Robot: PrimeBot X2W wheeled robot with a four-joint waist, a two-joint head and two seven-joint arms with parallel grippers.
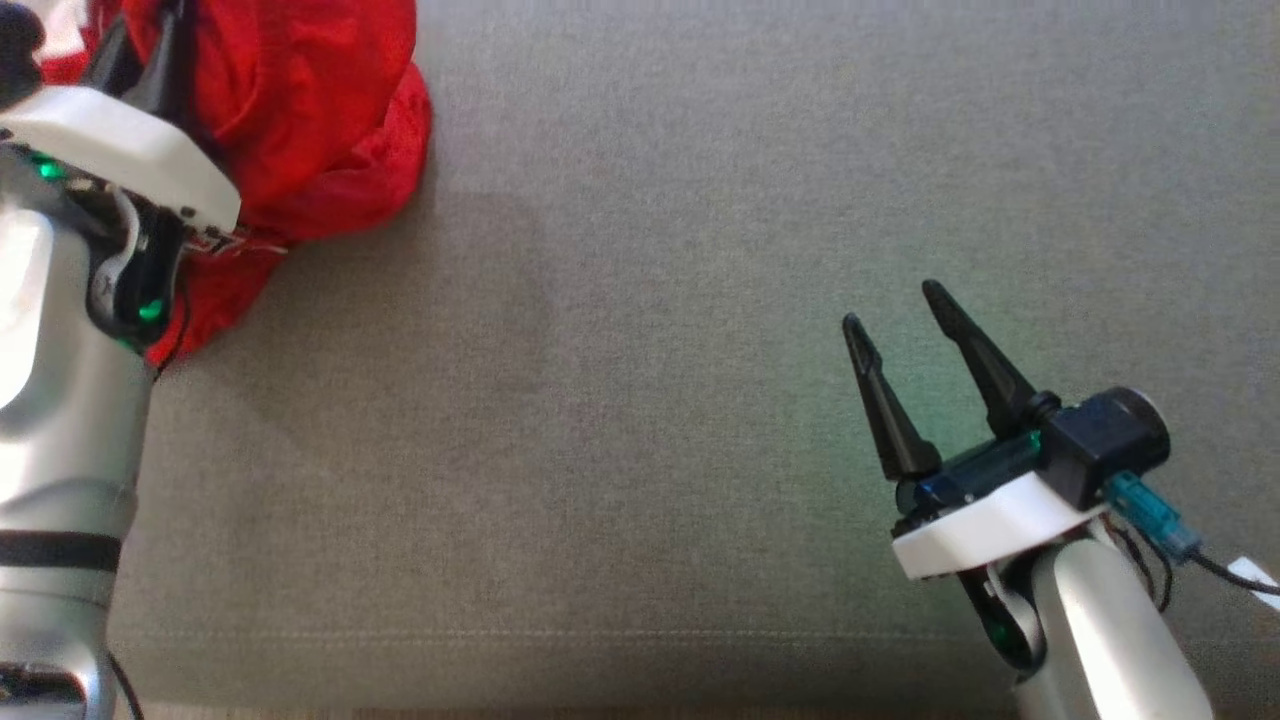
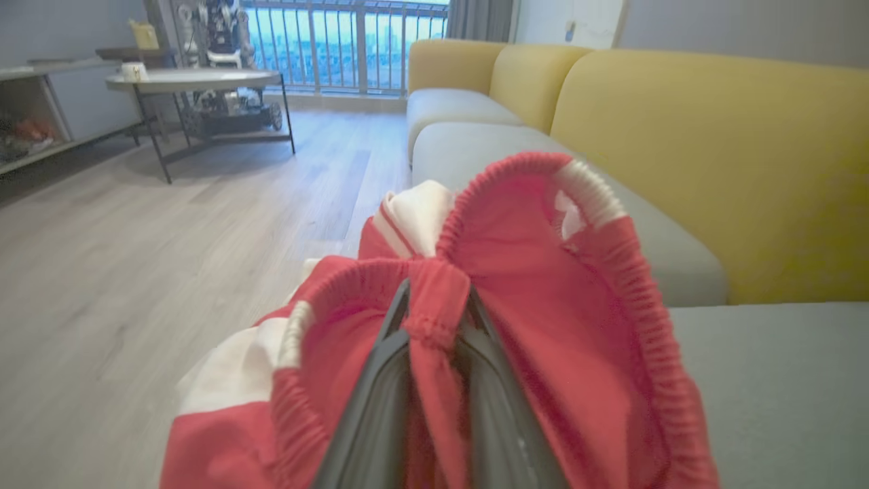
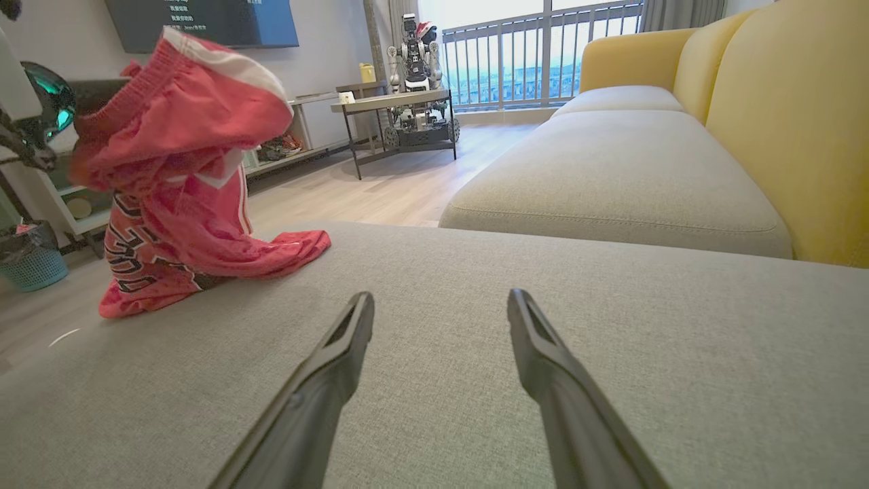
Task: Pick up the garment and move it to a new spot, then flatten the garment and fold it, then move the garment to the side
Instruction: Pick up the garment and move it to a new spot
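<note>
Head view: red garment (image 1: 300,120) at ten o'clock on the grey sofa seat (image 1: 640,400); right gripper (image 1: 890,303) at four o'clock, jaws wide, empty; left wrist view: left gripper (image 2: 434,295), jaws clamped on the garment's waistband (image 2: 611,258); right wrist view: garment's lower end touches the seat.

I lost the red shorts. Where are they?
Upper left of the head view, the red shorts hang from the left end effector, bottom touching the gray cushion.

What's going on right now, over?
Left pincer shut on shorts, at waistband. Right pincer open, idle. Hem touching cushion, rest lifted. No obstacle seen.
</note>
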